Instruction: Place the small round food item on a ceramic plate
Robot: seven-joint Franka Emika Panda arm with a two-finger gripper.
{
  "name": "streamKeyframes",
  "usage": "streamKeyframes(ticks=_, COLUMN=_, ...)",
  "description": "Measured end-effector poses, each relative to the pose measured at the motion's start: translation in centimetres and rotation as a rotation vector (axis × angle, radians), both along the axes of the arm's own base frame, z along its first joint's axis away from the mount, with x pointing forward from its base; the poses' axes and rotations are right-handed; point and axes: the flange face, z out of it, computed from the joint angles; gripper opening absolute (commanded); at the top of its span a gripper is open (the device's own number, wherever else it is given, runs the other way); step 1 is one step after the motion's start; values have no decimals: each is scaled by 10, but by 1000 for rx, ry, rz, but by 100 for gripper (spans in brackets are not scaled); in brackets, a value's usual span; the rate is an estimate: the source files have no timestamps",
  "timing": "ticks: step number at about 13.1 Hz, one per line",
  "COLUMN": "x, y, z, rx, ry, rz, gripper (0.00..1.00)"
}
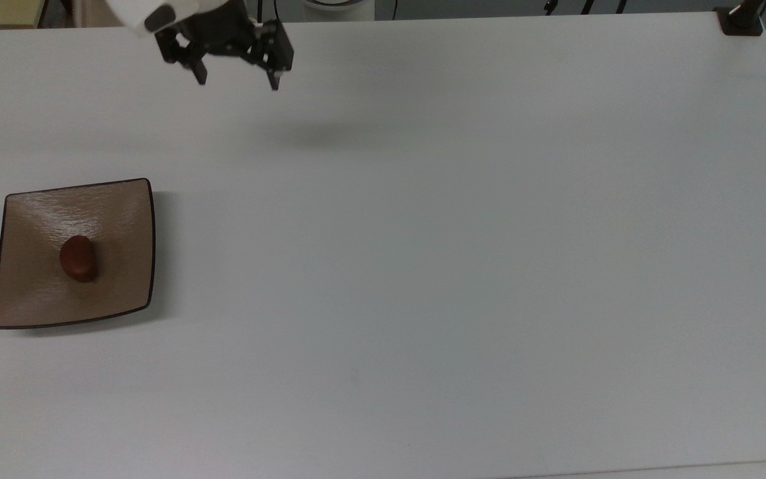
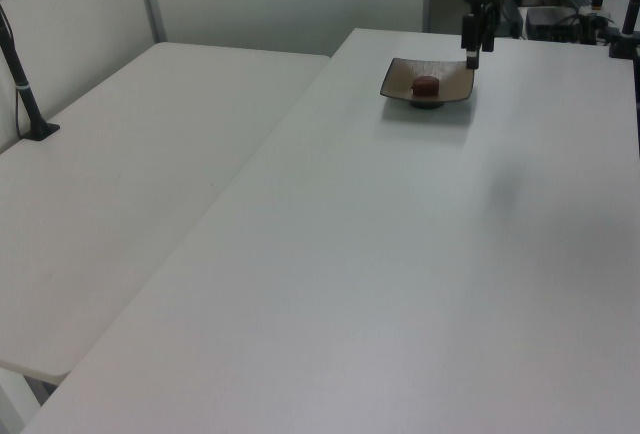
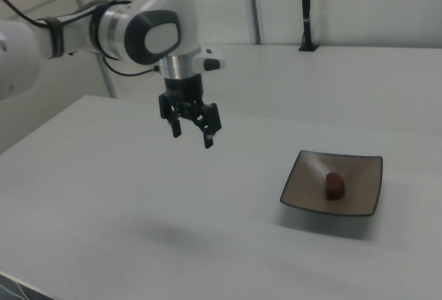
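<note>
The small round food item (image 1: 78,259) (image 2: 426,85) (image 3: 334,184), a glossy reddish-brown lump, lies near the middle of the ceramic plate (image 1: 117,213) (image 2: 396,78) (image 3: 359,172), a square tan-brown dish with a dark rim at the top view's left. My gripper (image 1: 239,81) (image 2: 474,56) (image 3: 191,137) hangs open and empty high above the bare table, well clear of the plate, toward the top view's upper edge. In the right view it is to the plate's left.
The white table (image 1: 456,233) stretches wide to the top view's right. A black clamp base (image 1: 741,20) sits at its far right corner. A second white table (image 2: 120,184) adjoins on the left view's left, with a black post (image 2: 25,94).
</note>
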Motion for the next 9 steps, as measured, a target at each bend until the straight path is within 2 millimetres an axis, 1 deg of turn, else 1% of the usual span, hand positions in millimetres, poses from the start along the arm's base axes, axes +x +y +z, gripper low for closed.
streamKeyframes(ticks=2, x=-22, y=10, z=13, rx=11, ry=-18, rz=19, gripper=100)
streamKeyframes(ticks=3, x=-27, y=12, z=14, rx=13, ry=-26, rz=24, gripper=100)
streamKeyframes(ticks=4, x=-31, y=14, z=14, rx=15, ry=-32, rz=30, gripper=100)
streamKeyframes(ticks=7, x=-31, y=34, z=9, rx=14, ry=-44, rz=67, gripper=100)
streamKeyframes(ticks=9, x=-31, y=37, z=9, rx=13, ry=-44, rz=73, gripper=100)
